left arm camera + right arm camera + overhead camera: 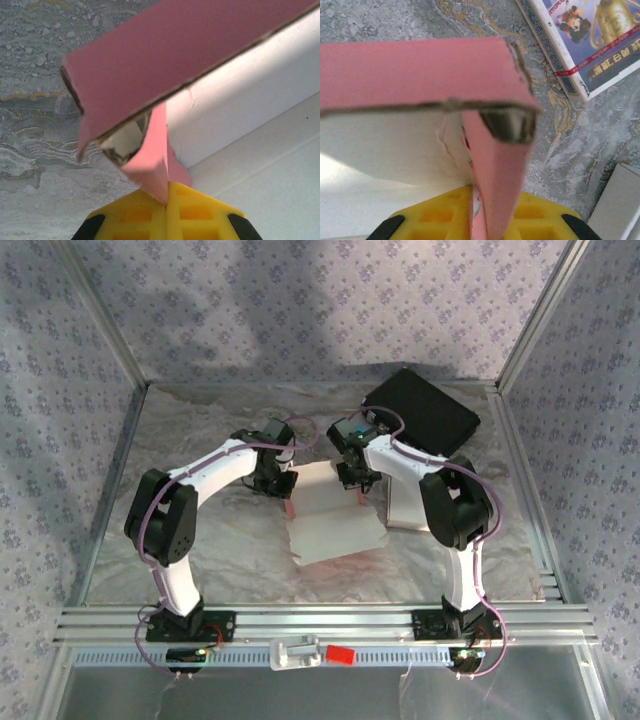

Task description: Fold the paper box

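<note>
I see the paper box [330, 515] at mid-frame in the top view, its white inside facing up. My left gripper [166, 195] is clamped on a pink corner flap. The right gripper [479, 200] has another flap between its fingers, but I can't tell whether it's squeezing. A black case [420, 412] sits at upper right.
</note>
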